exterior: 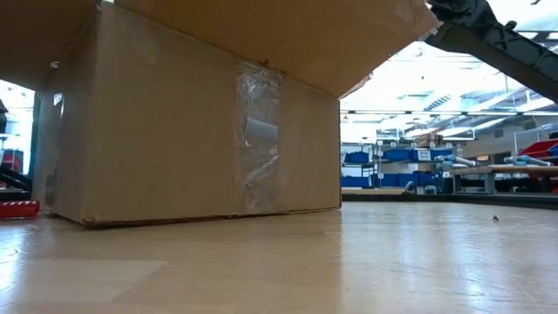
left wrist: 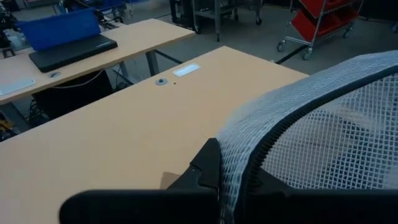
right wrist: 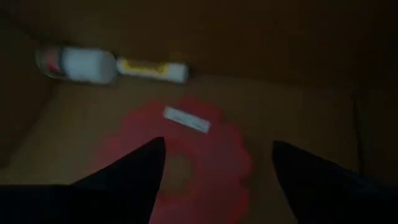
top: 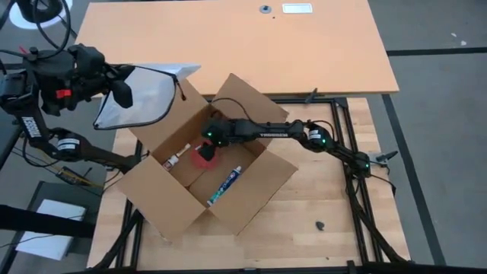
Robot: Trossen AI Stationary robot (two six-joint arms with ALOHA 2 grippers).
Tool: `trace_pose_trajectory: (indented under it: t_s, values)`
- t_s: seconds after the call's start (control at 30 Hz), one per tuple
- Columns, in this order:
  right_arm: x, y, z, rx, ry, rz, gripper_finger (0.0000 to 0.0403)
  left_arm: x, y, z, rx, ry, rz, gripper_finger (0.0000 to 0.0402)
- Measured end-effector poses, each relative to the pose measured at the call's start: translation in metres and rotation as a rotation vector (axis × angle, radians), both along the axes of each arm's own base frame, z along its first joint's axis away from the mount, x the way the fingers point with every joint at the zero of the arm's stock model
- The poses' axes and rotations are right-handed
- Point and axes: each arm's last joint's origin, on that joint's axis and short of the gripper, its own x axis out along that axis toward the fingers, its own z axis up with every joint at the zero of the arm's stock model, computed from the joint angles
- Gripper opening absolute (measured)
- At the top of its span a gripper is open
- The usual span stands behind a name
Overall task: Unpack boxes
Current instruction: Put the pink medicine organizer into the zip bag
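The open brown cardboard box [top: 199,164] stands on the wooden table, flaps spread; the low view shows its taped side [exterior: 192,131]. On its floor lie a red flower-shaped thing [right wrist: 193,149] with a white label, a small white bottle [right wrist: 81,65] and a toothpaste tube [top: 224,186]. My right gripper [right wrist: 217,168] reaches down into the box, open, its fingers standing either side of the red thing [top: 204,156]; I cannot tell whether they touch it. My left gripper [top: 122,91] is up beyond the box's far left corner, shut on a mesh bag [top: 141,99] with a black rim. My left gripper pinches the mesh bag's black rim [left wrist: 249,162] between its two fingers, at the rim's near end. The bag stretches out ahead of the fingers, its mouth held open by the rim, lifted clear of the table and the box.
A light wooden desk [top: 236,38] lies beyond the box. Black frame rails [top: 338,129] run along the table's right side, and a small dark scrap [top: 321,225] lies at the near right. The box's flaps [top: 266,175] stand around my right arm.
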Motion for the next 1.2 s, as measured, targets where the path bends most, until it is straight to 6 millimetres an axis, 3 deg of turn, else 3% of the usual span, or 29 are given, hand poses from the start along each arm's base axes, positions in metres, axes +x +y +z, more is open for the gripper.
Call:
trace_pose_trajectory:
  t_s: [0.23,0.47,0.6,0.77,0.83,1.07,1.2]
  values:
    - [-0.009,0.000,-0.044,0.049,0.077,0.019,0.0306,0.000,0.000,0.000,0.000,0.001,0.000,0.0006]
    - [-0.017,0.002,-0.061,0.111,0.124,0.015,0.0298,0.000,0.000,0.000,-0.004,-0.002,-0.013,0.0006]
    - [-0.018,0.002,-0.063,0.102,0.137,0.017,0.0261,0.000,0.000,0.000,-0.006,-0.002,-0.018,0.0006]
    - [-0.018,0.002,-0.063,0.128,0.125,0.034,0.0182,0.001,0.000,0.000,-0.003,-0.001,-0.020,0.0006]
    - [-0.017,0.002,-0.063,0.132,0.117,0.040,0.0175,0.001,0.000,0.000,-0.001,-0.003,-0.020,0.0006]
    - [-0.011,0.003,-0.037,0.072,0.109,0.124,0.0175,0.001,0.000,0.000,-0.002,-0.004,-0.020,0.0006]
    - [-0.007,0.004,0.008,0.000,0.041,0.195,0.0175,0.003,0.000,0.000,-0.006,0.000,-0.019,0.0006]
